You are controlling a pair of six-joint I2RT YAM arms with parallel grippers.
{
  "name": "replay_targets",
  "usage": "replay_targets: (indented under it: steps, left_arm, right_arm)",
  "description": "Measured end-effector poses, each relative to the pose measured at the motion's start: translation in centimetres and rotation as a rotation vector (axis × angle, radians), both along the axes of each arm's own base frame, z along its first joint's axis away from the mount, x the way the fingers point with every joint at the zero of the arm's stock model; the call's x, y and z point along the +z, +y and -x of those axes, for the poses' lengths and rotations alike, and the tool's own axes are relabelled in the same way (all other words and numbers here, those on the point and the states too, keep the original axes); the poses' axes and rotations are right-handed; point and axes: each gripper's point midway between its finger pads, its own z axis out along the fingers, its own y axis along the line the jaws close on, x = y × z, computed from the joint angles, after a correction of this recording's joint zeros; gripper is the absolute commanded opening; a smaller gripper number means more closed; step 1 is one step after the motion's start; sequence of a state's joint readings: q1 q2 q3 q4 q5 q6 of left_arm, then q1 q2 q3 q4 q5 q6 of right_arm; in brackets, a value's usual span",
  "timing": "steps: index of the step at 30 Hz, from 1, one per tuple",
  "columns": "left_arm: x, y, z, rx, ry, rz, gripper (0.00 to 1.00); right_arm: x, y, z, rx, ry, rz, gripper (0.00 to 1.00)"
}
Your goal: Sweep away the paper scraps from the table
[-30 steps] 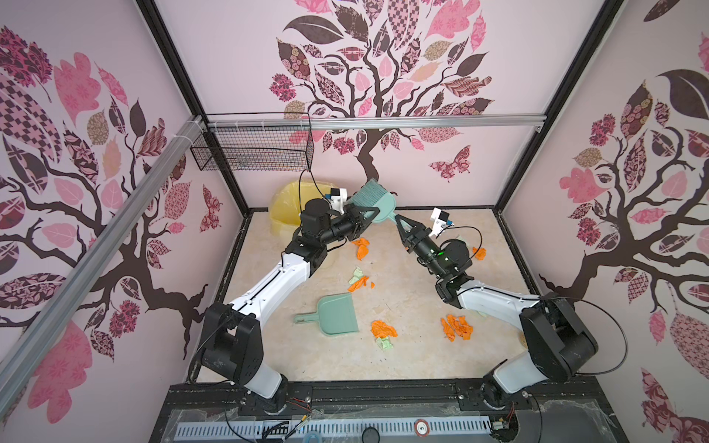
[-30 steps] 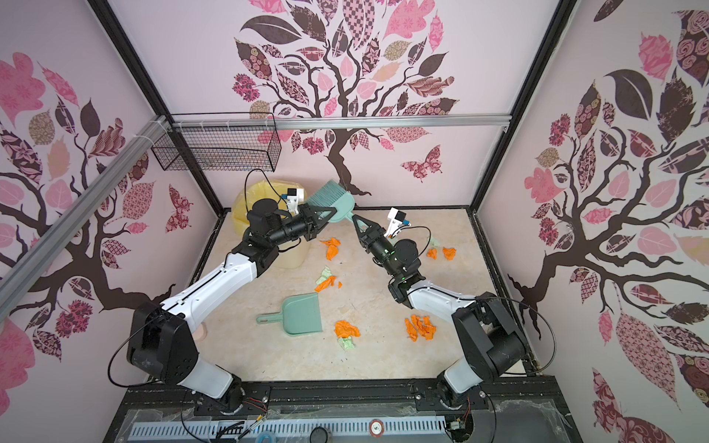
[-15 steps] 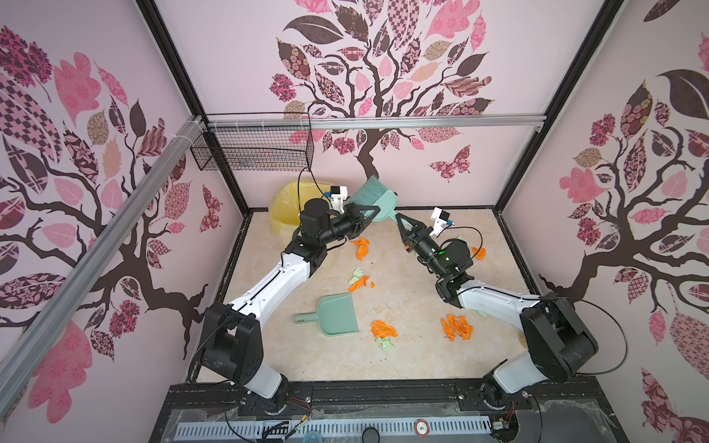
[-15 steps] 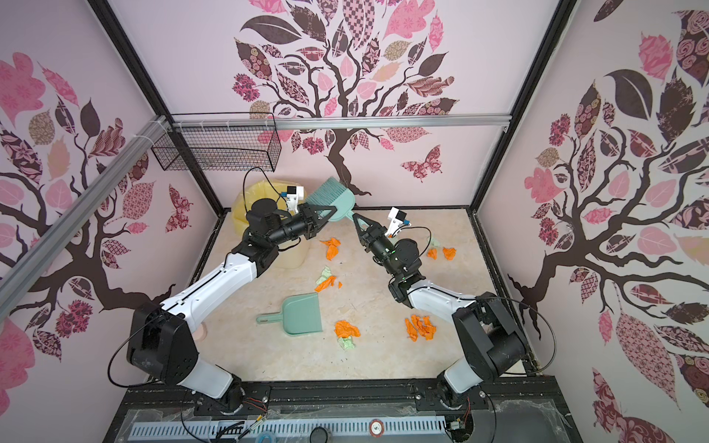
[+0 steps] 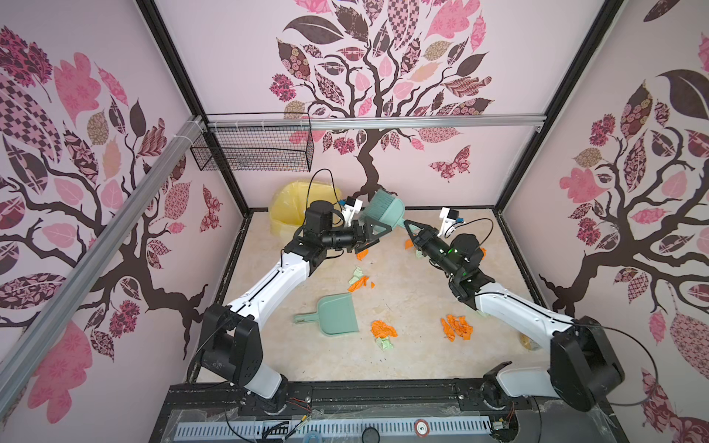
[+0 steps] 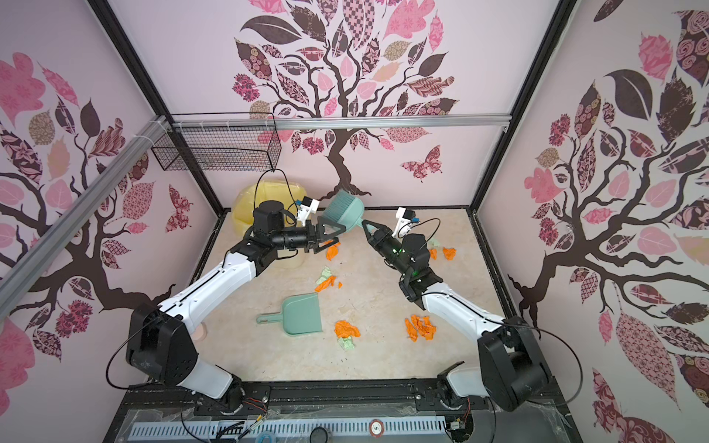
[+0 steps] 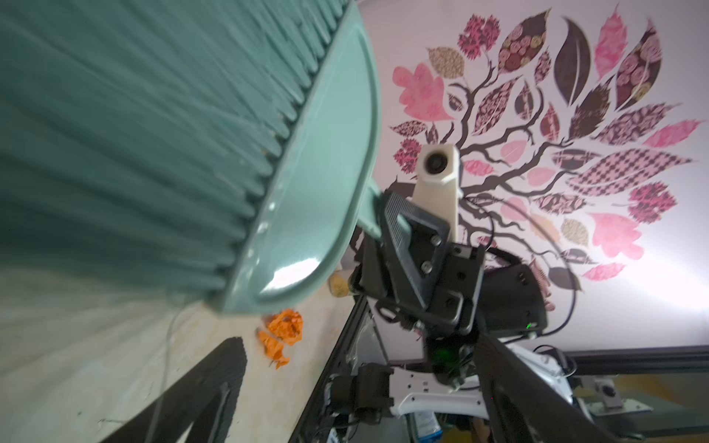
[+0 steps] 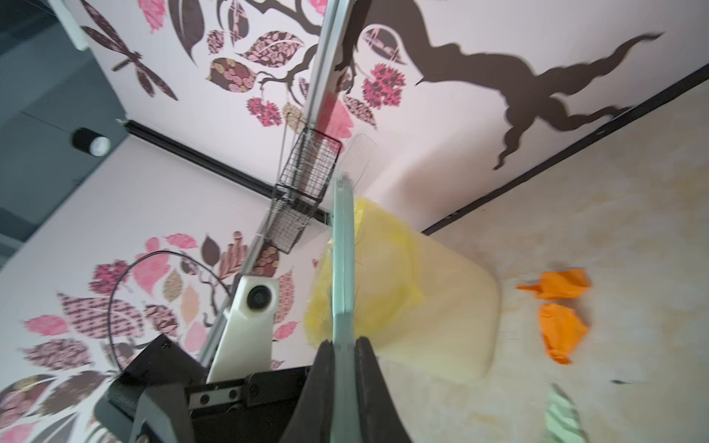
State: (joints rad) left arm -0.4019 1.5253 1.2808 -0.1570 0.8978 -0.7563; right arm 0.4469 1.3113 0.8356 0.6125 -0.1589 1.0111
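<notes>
A teal brush (image 5: 383,209) (image 6: 343,211) hangs in the air at the back of the table (image 5: 403,356), bristles toward the back wall. My right gripper (image 5: 408,224) (image 8: 343,341) is shut on the brush's thin handle (image 8: 343,268). My left gripper (image 5: 383,234) (image 7: 356,345) stands open just beside and under the brush head (image 7: 153,134), with its fingers spread wide. Orange and mint paper scraps lie scattered on the table (image 5: 383,329) (image 5: 456,326) (image 5: 358,283) (image 6: 333,251) (image 8: 560,307).
A teal dustpan (image 5: 339,320) (image 6: 303,314) lies flat near the table's middle, handle to the left. A yellow-lined bin (image 5: 287,207) (image 8: 403,287) stands in the back left corner. A black wire basket (image 5: 253,153) hangs on the rail above it.
My left gripper has opened and let go of the brush. The brush now hangs from my right gripper alone. Both grippers have dipped and turned a little, and my right elbow has swung out to the right.
</notes>
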Motion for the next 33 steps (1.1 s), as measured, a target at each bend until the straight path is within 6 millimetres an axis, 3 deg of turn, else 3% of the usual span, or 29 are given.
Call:
replay_targets:
  steps: [3, 8, 10, 13, 17, 20, 23, 28, 33]
  left_arm:
    - [-1.0, 2.8, 2.1, -0.035, -0.121, -0.138, 0.97]
    - [1.0, 8.1, 7.9, -0.075, -0.587, -0.423, 0.97]
    - [0.8, 10.2, 9.8, -0.087, -0.771, -0.555, 0.97]
    - [-2.8, 13.7, 12.1, -0.137, -0.969, -0.8, 0.97]
    - [-11.5, 17.8, 14.3, -0.339, -1.04, -1.091, 0.97]
    - [-16.1, 19.6, 15.9, -0.497, -1.045, -1.199, 0.97]
    - [-17.3, 20.6, 16.1, -0.566, -1.063, -1.238, 0.97]
    - [-18.1, 22.6, 14.2, -0.553, -1.036, -1.244, 0.97]
    - [-19.8, 22.3, 14.0, -0.606, -1.067, -1.207, 0.97]
  right_arm:
    - [0.0, -1.4, 0.0, -0.059, 0.029, 0.146, 0.0]
    - [-0.6, -3.5, 0.3, -0.113, 0.099, 0.385, 0.0]
    - [-1.2, -3.9, 0.7, -0.107, 0.125, 0.472, 0.0]
    - [-2.6, -4.4, 1.3, -0.086, 0.164, 0.579, 0.0]
    - [-4.8, -4.9, 2.3, -0.054, 0.213, 0.667, 0.0]
    - [-5.9, -5.1, 3.0, -0.039, 0.239, 0.693, 0.0]
    - [-6.6, -5.3, 3.6, -0.031, 0.25, 0.697, 0.0]
    - [-7.3, -5.7, 4.6, -0.024, 0.268, 0.706, 0.0]
    - [-6.9, -5.9, 4.9, -0.027, 0.258, 0.702, 0.0]
